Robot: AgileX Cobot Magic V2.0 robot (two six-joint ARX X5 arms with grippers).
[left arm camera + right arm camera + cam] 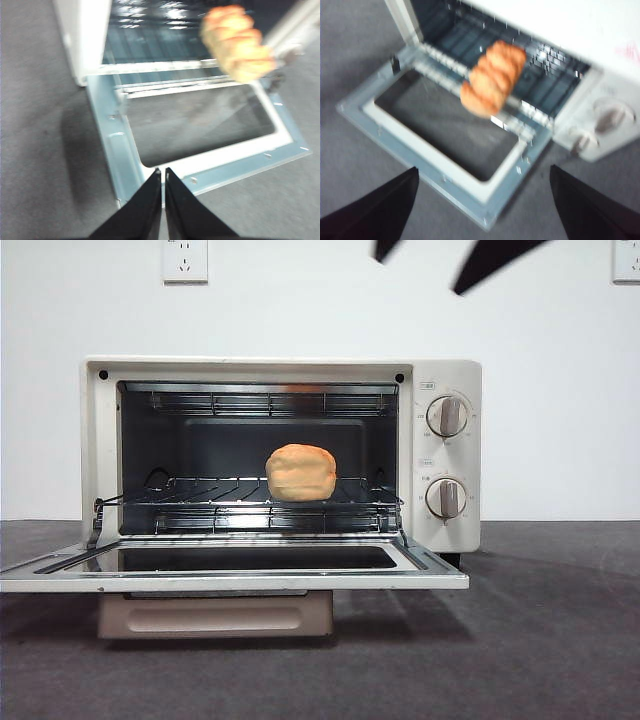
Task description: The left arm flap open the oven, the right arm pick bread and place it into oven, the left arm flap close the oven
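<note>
A cream oven (pixel 280 450) sits on a grey worktop (pixel 540 640), its door (pixel 230 565) folded down flat. The bread (pixel 300 472) rests on the wire rack (pixel 200 490) inside. Above the door edge, the left gripper (pixel 163 172) has its fingers clenched together, empty. The right gripper (pixel 482 172) hangs with fingers spread wide, released.

Front view sharp, evenly lit; soft shadow under oven (pixel 445 375) door on table (pixel 560 640). Both wrist views motion-blurred, bread (pixel 239 42) smeared. Glare on rack (pixel 547 57) wires; white top overexposed.

left gripper (pixel 163 172) matte blk, pointed, right gripper (pixel 482 172) blk wedges
</note>
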